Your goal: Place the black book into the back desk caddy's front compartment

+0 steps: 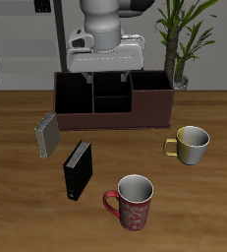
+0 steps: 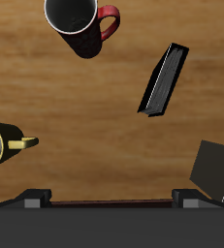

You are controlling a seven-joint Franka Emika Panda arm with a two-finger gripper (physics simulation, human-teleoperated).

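The grey book [image 1: 46, 135] and the black book [image 1: 78, 169] stand on the worktop [image 1: 17, 197], both nearer the front edge than the hand [image 1: 104, 71]. The hand hangs over the back desk caddy [image 1: 113, 98], holding nothing; its opening I cannot tell. Nothing is done yet: picking up the book and setting it in the front compartment [image 1: 111, 104] remain.

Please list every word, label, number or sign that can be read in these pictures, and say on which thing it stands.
No text can be read.
The black book has a small white mark near its lower end, too small to read.
The red mug has a pattern, no letters.
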